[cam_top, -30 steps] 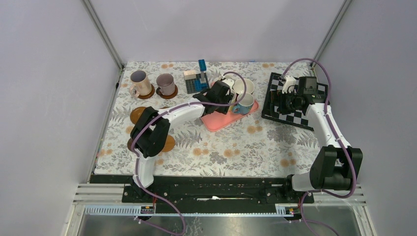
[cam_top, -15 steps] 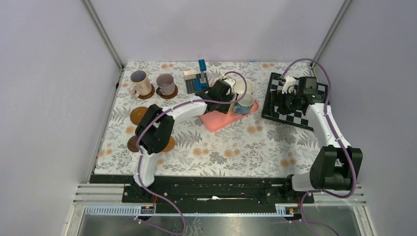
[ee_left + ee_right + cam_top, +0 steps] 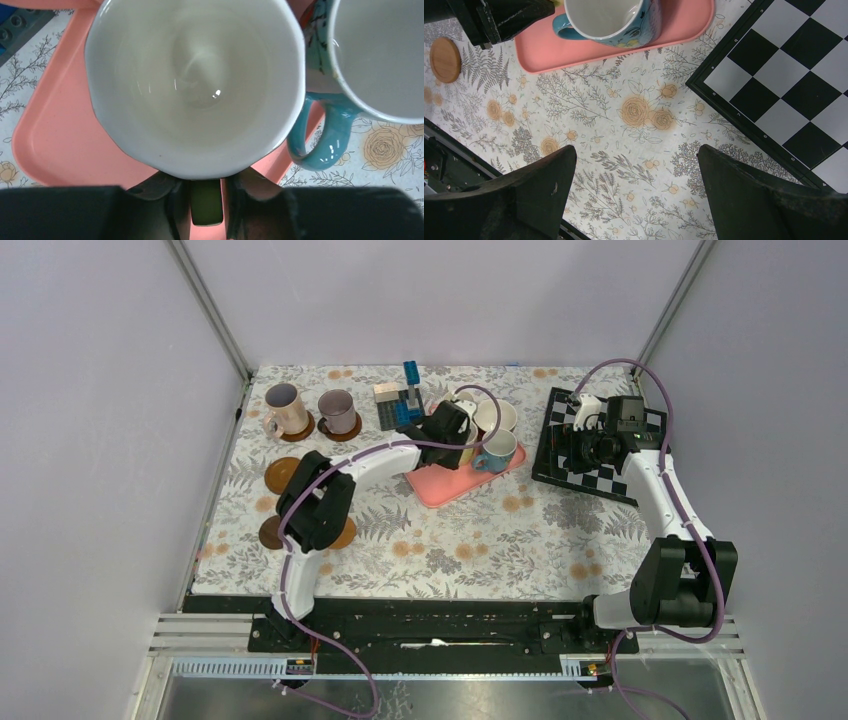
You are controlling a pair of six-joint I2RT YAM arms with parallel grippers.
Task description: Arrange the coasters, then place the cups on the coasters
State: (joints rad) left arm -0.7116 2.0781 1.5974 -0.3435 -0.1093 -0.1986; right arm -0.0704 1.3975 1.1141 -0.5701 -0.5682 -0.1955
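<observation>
Six cups in view, one held by its handle

1. Left gripper (image 3: 206, 189): over the pink tray (image 3: 55, 145), its fingers (image 3: 172, 205) pressed against both sides of the yellow-green handle of the yellow cup (image 3: 195, 90). The cup stands on the tray.
2. Light blue cup (image 3: 370, 55): just right of the yellow one. Whether the rims touch cannot be told. Its handle sits at the tray's near rim, next to the floral cloth (image 3: 390, 160).
3. White cup (image 3: 497, 414): at the tray's far end, behind the blue one.
4. Pale pink cup (image 3: 285, 407) and mauve cup (image 3: 337, 410): side by side near the far left corner, each on its own coaster (image 3: 300, 430).
5. Loose coasters along the left edge: an orange-brown one (image 3: 282, 473), a dark one (image 3: 269, 532), and a third (image 3: 345, 534) partly under the left arm.
6. Blue blocks (image 3: 405, 400): just behind the tray's far-left corner, near the left gripper.
7. Right gripper (image 3: 636, 152): jaws wide apart and holding nothing, above the cloth beside the chessboard (image 3: 774, 75) border.
8. Open cloth runs from the tray's near rim to the table's near edge, between the arms.
</observation>
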